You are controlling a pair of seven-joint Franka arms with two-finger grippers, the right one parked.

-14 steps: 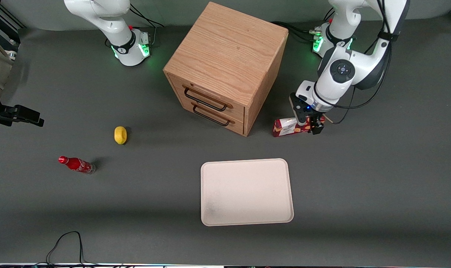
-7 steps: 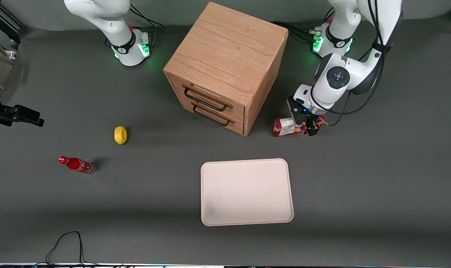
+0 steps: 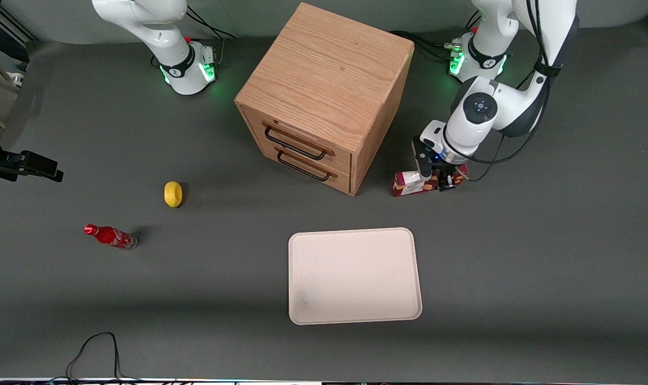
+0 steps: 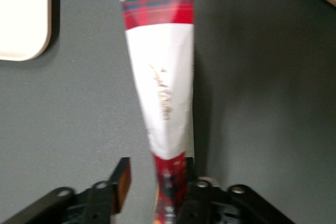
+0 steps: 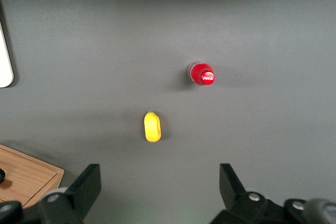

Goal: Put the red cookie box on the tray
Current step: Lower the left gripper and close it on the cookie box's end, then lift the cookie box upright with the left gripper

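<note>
The red cookie box [image 3: 409, 183] lies on the dark table beside the wooden drawer cabinet [image 3: 324, 91], farther from the front camera than the cream-white tray [image 3: 354, 275]. My left gripper [image 3: 437, 179] is down over the box's dark-red end. In the left wrist view the box [image 4: 163, 87] runs away from the gripper [image 4: 156, 184], white panel ahead. The jaws straddle its red end: one finger [image 4: 191, 182] is against the box, the other finger [image 4: 121, 182] stands off with a gap. The gripper is open. A tray corner [image 4: 23, 14] shows too.
The cabinet has two drawers with black handles [image 3: 294, 149]. A yellow lemon [image 3: 172, 193] and a small red soda bottle [image 3: 109, 236] lie toward the parked arm's end; both show in the right wrist view, lemon [image 5: 152, 126] and bottle [image 5: 202, 73]. A black cable [image 3: 97, 347] lies at the front edge.
My left gripper has come down over the red end of the box and shifted slightly toward the cabinet. The box, tray and other things have not moved.
</note>
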